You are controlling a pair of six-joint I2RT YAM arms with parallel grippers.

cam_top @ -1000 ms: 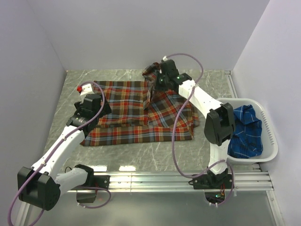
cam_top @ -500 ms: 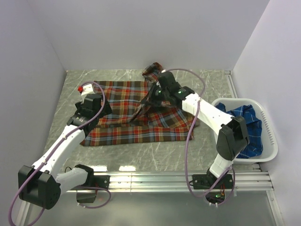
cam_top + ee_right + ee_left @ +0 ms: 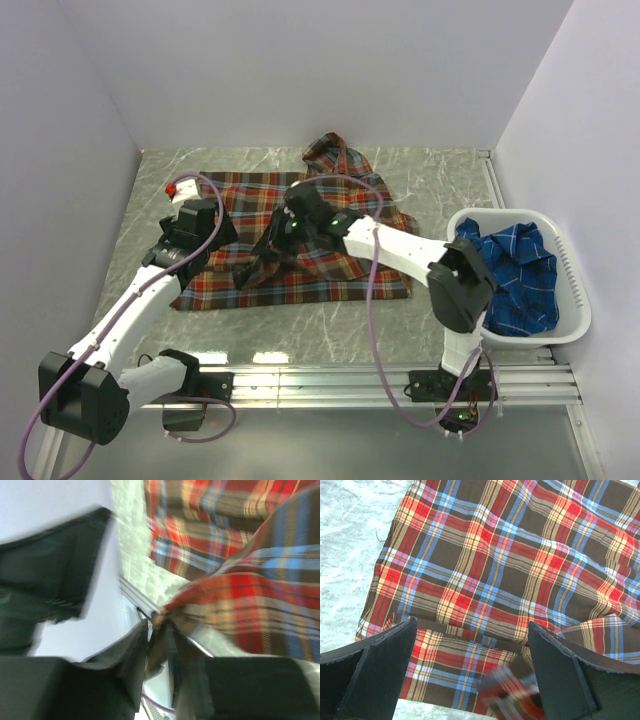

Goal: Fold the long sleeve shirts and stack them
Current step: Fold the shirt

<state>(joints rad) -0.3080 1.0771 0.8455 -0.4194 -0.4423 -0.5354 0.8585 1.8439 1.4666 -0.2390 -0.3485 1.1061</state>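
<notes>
Carried leftward across the table since the earlier frame, one side of the red plaid shirt (image 3: pixel 240 195) is now draped over its body at mid-table, a fold pinched between the barely parted fingers of the right end effector (image 3: pixel 159 634). The left end effector (image 3: pixel 470 626) is held wide open and empty above the shirt. The blue shirt (image 3: pixel 520 280) is left in the basket (image 3: pixel 575 290) at the right edge. A side fold is judged to be in hand; next, the cloth should be laid flat and released.

- A grey marbled desk (image 3: pixel 440 185) fills the middle of the frame.
- The red-orange plaid shirt (image 3: pixel 250 205) lies spread across its centre.
- A white basket (image 3: pixel 575 300) sits at centre right.
</notes>
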